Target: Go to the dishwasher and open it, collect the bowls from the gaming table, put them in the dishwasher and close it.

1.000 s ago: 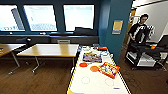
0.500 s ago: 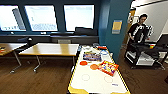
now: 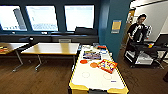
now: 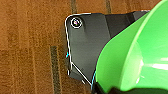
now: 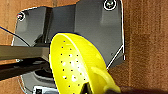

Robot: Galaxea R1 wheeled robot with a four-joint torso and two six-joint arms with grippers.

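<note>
Table ahead, flat discs set on its middle

The long table [image 3: 97, 75] is seen straight ahead, running away toward the windows [image 3: 79, 17]. Two flat discs are set side by side on its middle, with a flat box [image 3: 107, 65] just to their right and a board [image 3: 91, 55] behind them. A wooden table [image 3: 51, 48] stands to the left, and a person [image 3: 138, 28] is placed behind a cart [image 3: 145, 53] to the right, well apart from the long table.
</note>
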